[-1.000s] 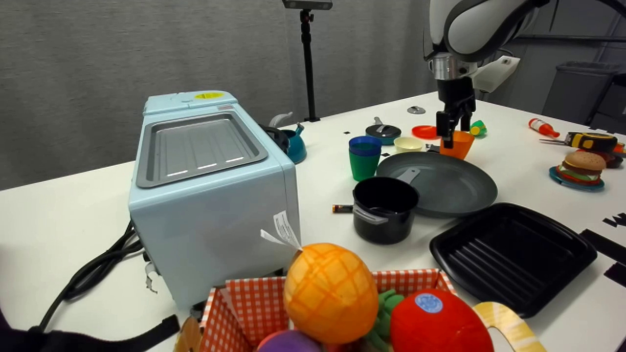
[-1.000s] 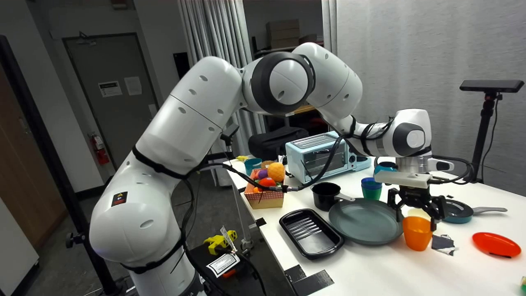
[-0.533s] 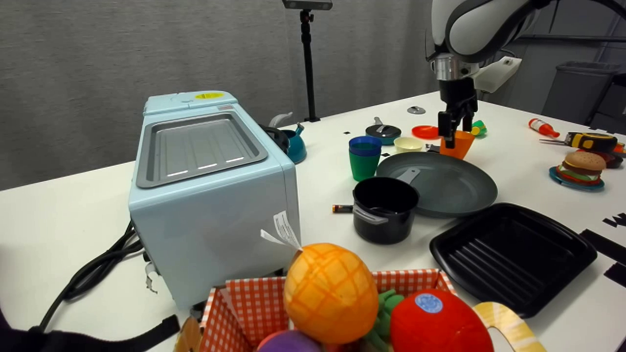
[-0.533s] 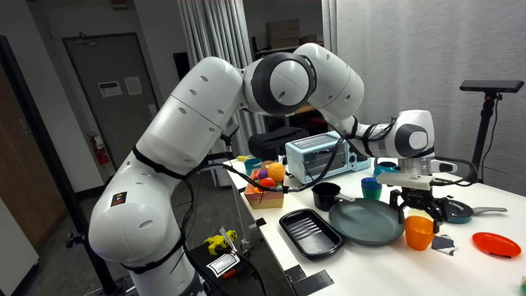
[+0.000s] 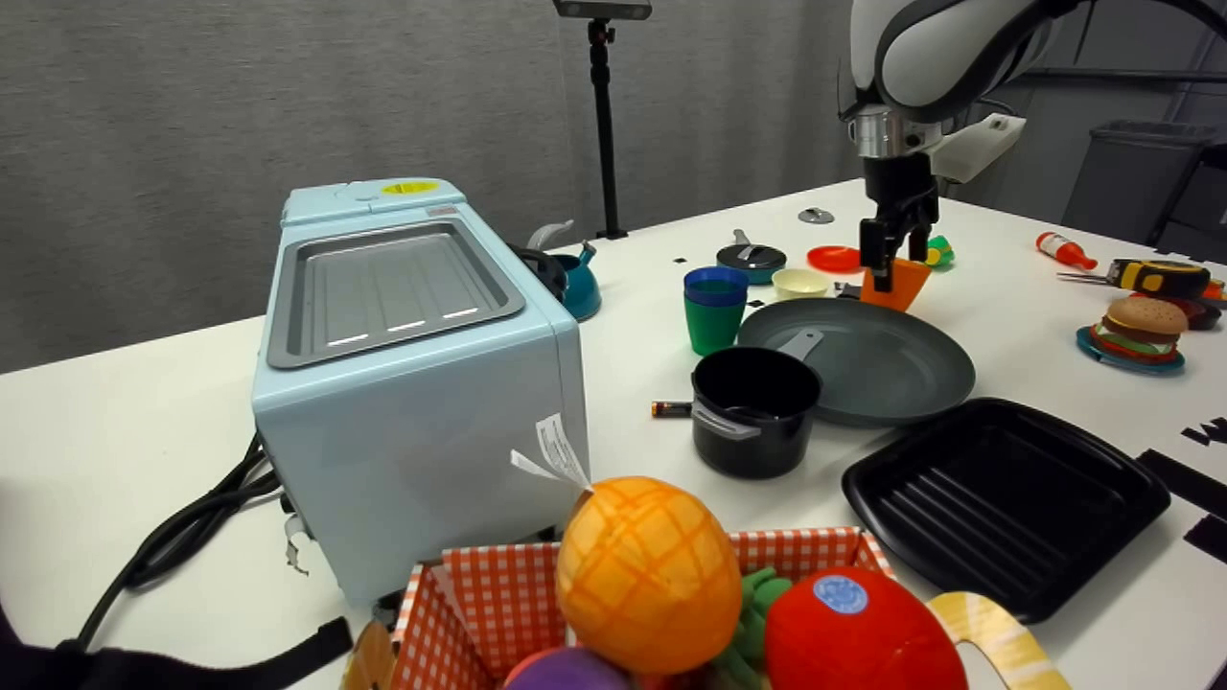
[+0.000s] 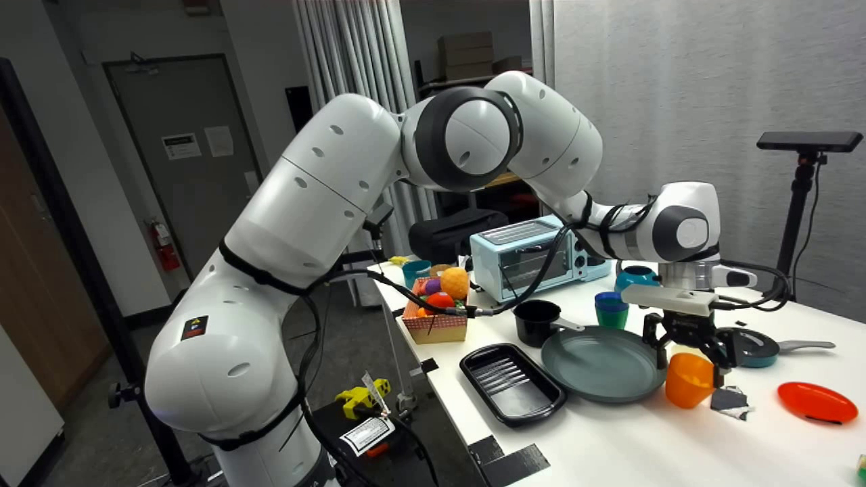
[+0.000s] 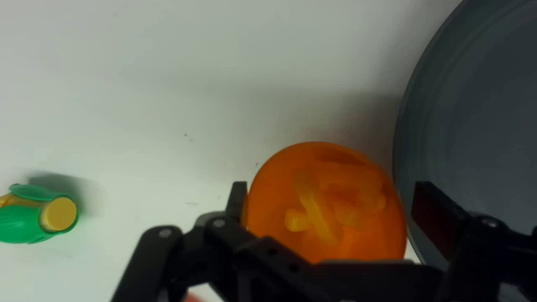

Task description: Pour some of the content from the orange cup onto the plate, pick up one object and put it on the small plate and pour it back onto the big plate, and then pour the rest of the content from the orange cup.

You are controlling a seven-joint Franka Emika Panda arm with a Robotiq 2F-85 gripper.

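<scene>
Around the orange cup (image 7: 348, 239) my gripper (image 7: 331, 188) stands open, its finger (image 7: 238, 197) at the left close against the cup's side. A gap shows between the cup and the other finger (image 7: 436, 214). Several yellow pieces of content (image 7: 316, 209) lie inside the cup. In an exterior view the orange cup (image 6: 687, 385) leans a little under the gripper (image 6: 690, 370). Right beside it is the big dark grey plate (image 6: 599, 365), with nothing seen lying on it. The small pale yellow bowl (image 5: 800, 291) sits behind the big plate.
Blue and green stacked cups (image 5: 715, 311) and a black pot (image 5: 757, 422) stand beside the big plate. A black ridged tray (image 6: 513, 385) is near the table edge. A red dish (image 6: 816, 403), a lidded pan (image 6: 752, 348) and a green-yellow toy (image 7: 46, 214) lie nearby.
My gripper has shifted slightly, rightward in both exterior views. The orange cup has moved a little with it and now leans where it stood upright before. The jaws have stayed open.
</scene>
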